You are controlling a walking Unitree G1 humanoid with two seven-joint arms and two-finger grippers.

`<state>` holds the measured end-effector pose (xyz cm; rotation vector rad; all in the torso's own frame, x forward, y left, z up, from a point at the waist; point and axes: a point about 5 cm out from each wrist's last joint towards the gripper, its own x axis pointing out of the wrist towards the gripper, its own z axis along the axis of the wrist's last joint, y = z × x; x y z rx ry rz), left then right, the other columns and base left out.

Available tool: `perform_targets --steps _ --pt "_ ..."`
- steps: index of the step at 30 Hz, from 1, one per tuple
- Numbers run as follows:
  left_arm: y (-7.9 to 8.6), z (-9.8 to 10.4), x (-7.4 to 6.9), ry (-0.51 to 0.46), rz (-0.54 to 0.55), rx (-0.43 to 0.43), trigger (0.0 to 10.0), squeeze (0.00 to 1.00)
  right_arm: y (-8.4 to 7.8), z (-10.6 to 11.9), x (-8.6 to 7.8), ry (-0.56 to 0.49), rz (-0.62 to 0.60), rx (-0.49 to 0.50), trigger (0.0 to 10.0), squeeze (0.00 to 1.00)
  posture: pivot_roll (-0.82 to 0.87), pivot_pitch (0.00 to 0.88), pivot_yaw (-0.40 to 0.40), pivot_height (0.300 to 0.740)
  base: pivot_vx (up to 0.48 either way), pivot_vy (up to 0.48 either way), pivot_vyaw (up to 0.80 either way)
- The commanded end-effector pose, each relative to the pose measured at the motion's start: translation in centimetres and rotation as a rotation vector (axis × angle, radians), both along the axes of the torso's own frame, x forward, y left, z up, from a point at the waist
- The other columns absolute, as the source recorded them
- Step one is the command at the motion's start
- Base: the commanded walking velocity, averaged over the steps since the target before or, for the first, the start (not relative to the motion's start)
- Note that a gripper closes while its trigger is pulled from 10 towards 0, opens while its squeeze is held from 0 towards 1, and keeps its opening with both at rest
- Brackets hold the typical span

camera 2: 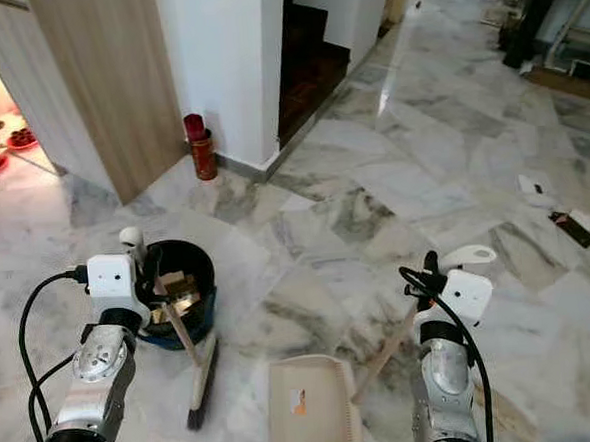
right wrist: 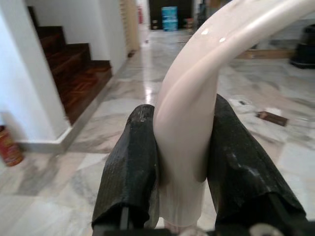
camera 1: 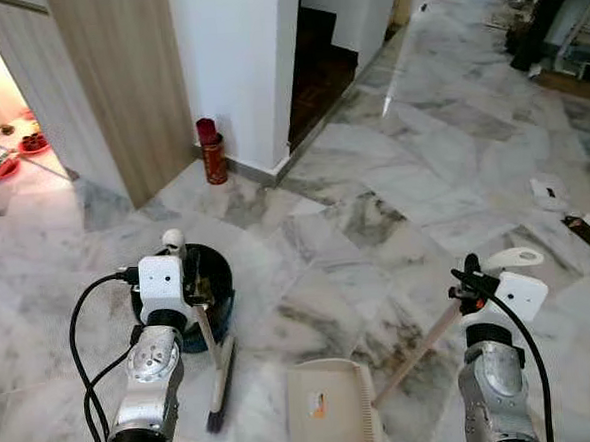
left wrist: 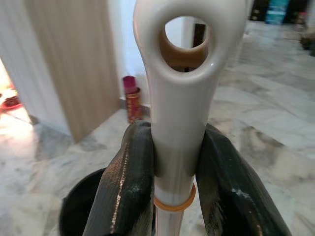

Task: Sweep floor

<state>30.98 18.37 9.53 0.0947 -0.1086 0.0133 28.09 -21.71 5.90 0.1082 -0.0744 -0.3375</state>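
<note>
L hand point(left wrist: 172, 182) clamped on broom point(camera 1: 220, 371) handle by bin point(camera 1: 218, 276), R hand point(right wrist: 184, 162) clamped on dustpan point(camera 1: 332, 409) handle.

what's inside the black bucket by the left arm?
The black bucket holds a few light, wood-coloured pieces near its rim. The left claw, shut on the broom handle, and its arm cover part of the opening, so the bottom can't be seen.

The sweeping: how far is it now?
Done: the bin holds scraps. In hand: the left gripper clamps the broom, the right gripper clamps the dustpan, both on the floor. Left: litter lies on the tiles further right.
</note>
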Motion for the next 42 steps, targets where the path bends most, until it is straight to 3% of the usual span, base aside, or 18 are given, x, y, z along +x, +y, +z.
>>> perform_targets --steps 1,6,42 --pt "-0.32 0.86 0.4 -0.043 -0.005 0.009 10.0 0.0 -0.58 0.66 0.1 -0.026 -0.018 -0.011 10.0 0.0 0.18 0.046 -0.091 0.74 0.0 0.0 0.0" --pt "-0.43 0.82 0.35 -0.043 -0.006 0.009 10.0 0.0 -0.55 0.65 0.14 -0.024 -0.018 -0.009 10.0 0.0 0.18 0.052 -0.092 0.74 0.0 0.0 0.0" --pt "-0.37 1.05 0.44 -0.058 0.015 0.018 10.0 0.0 -0.75 0.8 0.22 -0.024 -0.019 -0.017 10.0 0.0 0.19 0.081 -0.102 0.74 0.0 -0.045 -0.8"
